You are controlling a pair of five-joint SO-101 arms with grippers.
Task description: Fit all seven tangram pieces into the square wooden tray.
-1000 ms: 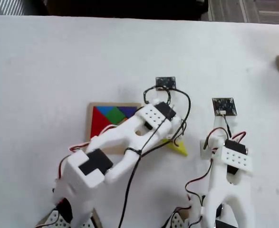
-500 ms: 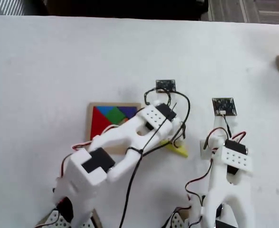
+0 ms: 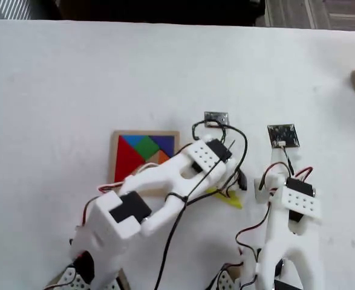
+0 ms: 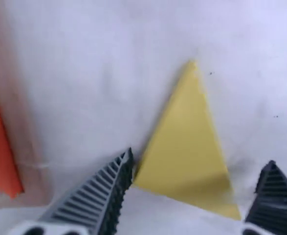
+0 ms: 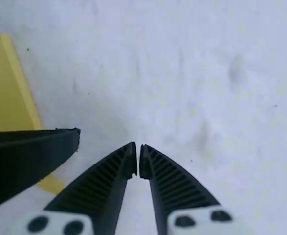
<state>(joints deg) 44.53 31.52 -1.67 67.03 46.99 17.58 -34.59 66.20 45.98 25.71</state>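
High view: the left arm stretches slantwise across the wooden tray's near corner. Its wrist is over the yellow triangle, which lies on the tabletop just beside the tray. In the left wrist view the left end effector is released, its 2 fingers straddling the triangle's wide end. The right arm stands near; the right end effector is clenched on nothing above bare tabletop.
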